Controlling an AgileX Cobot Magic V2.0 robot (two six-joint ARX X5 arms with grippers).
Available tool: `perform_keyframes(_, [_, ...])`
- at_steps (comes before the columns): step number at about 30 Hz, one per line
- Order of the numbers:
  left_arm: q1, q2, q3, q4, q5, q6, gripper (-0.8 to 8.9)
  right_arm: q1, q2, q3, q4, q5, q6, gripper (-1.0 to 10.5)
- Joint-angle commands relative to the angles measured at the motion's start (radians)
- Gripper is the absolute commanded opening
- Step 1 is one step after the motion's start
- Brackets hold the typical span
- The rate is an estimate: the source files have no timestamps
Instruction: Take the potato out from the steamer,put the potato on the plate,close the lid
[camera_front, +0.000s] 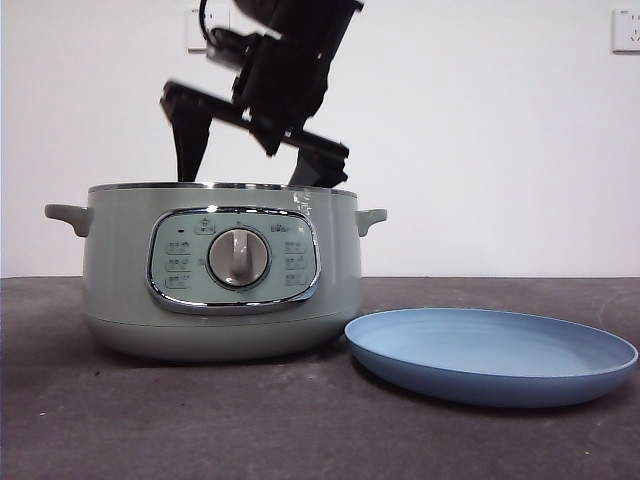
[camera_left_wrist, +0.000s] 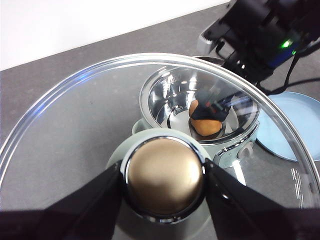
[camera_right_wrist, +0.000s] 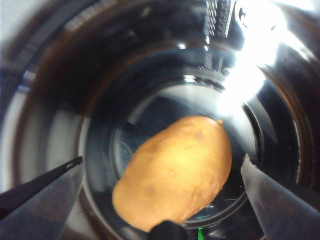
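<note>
Smooth orange-tan potato (camera_right_wrist: 175, 172) lies on the bottom of the pale sage-green round steamer (camera_front: 215, 270), between the spread, unclenched jaws of the right gripper (camera_right_wrist: 162, 175). Looks firm, light, a bit slippery; best pinched across its narrow middle. Left gripper (camera_left_wrist: 165, 176) clamps the knob of the glass chrome-rimmed lid (camera_left_wrist: 75, 125), held aloft. Matte blue plate (camera_front: 490, 355) sits beside the steamer.
</note>
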Motion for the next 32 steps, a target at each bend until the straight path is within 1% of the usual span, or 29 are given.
perform_keyframes(1, [0.004,-0.011,0.005,0.037,0.01,-0.006,-0.08,0.012,0.023,0.001,0.01,0.038,-0.026,6.3])
perform_keyframes(3, [0.004,-0.011,0.005,0.029,0.01,-0.006,-0.09,0.016,0.035,0.001,0.013,0.052,-0.033,6.3])
perform_keyframes(14, [0.004,-0.011,0.005,0.019,0.011,-0.005,-0.08,0.016,0.08,0.001,0.006,0.056,-0.031,6.2])
perform_keyframes(15, [0.004,-0.011,0.005,0.019,0.011,-0.005,-0.09,0.016,0.08,0.001,0.005,0.056,-0.031,6.0])
perform_keyframes(20, [0.004,-0.011,0.005,0.02,0.011,-0.005,-0.08,0.015,0.08,0.001,-0.016,0.053,-0.032,3.0])
perform_keyframes(22, [0.004,-0.011,0.005,0.019,0.011,-0.004,-0.09,0.015,0.08,0.001,-0.017,0.052,-0.034,1.6])
perform_keyframes(24, [0.004,-0.011,0.005,0.019,0.011,-0.003,-0.08,0.015,0.08,0.001,-0.016,0.051,-0.047,-0.2])
perform_keyframes(32, [0.004,-0.011,0.005,0.02,0.011,-0.002,-0.09,0.015,0.065,0.003,0.01,0.052,-0.052,-0.1])
